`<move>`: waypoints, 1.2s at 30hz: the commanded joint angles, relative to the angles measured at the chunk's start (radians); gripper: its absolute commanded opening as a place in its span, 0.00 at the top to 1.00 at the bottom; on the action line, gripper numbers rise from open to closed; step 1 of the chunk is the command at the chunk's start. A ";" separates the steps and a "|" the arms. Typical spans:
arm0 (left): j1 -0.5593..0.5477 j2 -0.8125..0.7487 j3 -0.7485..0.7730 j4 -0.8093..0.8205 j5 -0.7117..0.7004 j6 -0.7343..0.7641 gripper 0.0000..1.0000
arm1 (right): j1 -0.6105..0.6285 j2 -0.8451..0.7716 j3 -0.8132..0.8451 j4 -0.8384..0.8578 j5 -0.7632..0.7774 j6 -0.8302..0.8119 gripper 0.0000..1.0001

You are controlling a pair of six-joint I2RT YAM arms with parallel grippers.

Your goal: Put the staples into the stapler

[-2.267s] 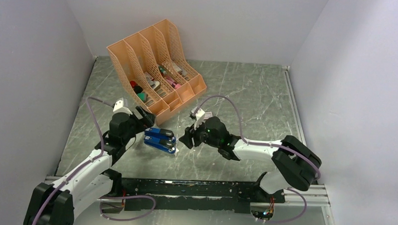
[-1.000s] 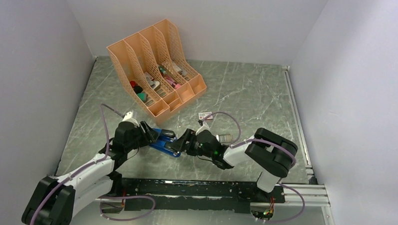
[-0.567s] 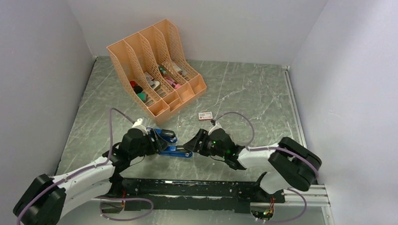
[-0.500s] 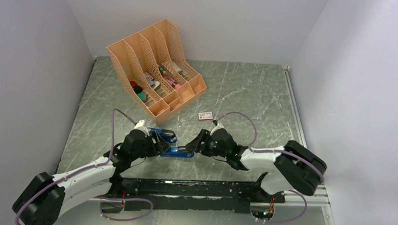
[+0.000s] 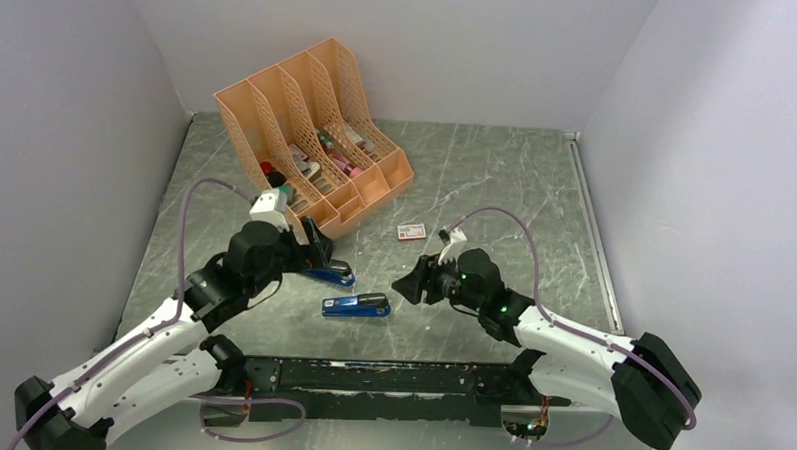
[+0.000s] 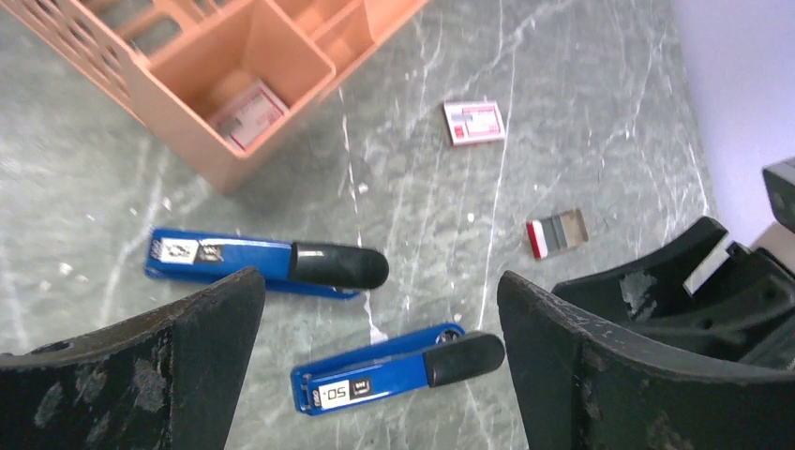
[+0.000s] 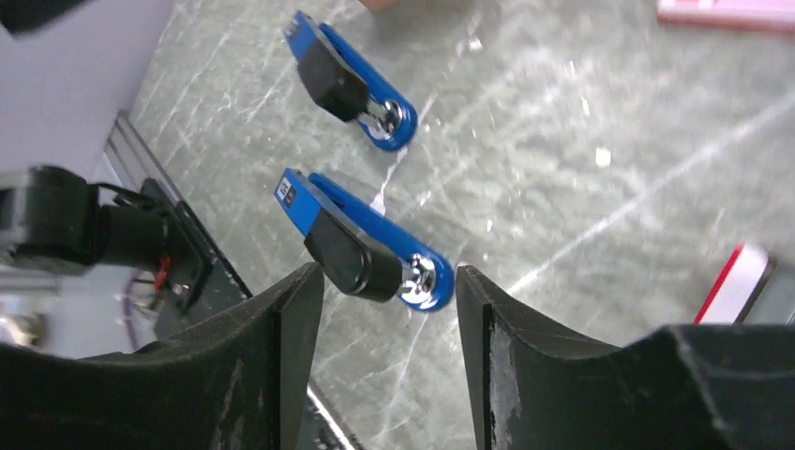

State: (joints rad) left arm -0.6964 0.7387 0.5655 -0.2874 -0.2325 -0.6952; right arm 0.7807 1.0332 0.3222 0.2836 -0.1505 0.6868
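The staples (image 6: 557,232) lay flat on the table (image 5: 496,178), not loaded. They were a small silvery-grey metal block with a red band at one end, well apart from both staplers and close to the black right gripper (image 7: 386,272). No hand held them.

The near stapler (image 6: 398,367) and the far stapler (image 6: 267,262) both stood upright on their bases and looked shut. Each was a long, narrow blue body with a rounded black cap and a small printed label at the other end. I judged that the task was hardly begun. One stapler had to be opened, the block picked up and slid into the channel, and the top closed again. Which stapler was meant, I could not tell.

The left gripper (image 6: 380,286) hung above the two staplers, its worn black fingers (image 6: 187,356) spread wide and holding nothing. The right gripper was open more narrowly over the near stapler — also with nothing in it.

Farther out, a little white-and-red box (image 6: 474,122) of card lay alone, and a peach plastic rack (image 5: 313,132) with lattice walls held small things. The table was grey-green, marbled with pale veins — smooth and slightly glossy.
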 commanded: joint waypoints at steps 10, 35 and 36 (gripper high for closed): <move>-0.005 -0.049 0.138 -0.059 -0.042 0.456 0.01 | 0.042 0.249 0.267 -0.084 -0.480 -1.092 0.38; -0.006 0.054 0.026 -0.070 0.621 1.109 0.14 | 0.127 0.426 0.277 -0.081 -0.384 -1.253 0.93; -0.005 0.062 0.022 -0.068 0.632 1.127 0.14 | 0.124 0.404 0.262 -0.067 -0.390 -1.236 0.95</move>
State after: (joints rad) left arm -0.6975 0.7845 0.6056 -0.3405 0.2947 0.3065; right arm 0.9112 1.5158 0.6357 0.1440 -0.5308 -0.5922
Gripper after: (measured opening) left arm 0.867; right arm 0.350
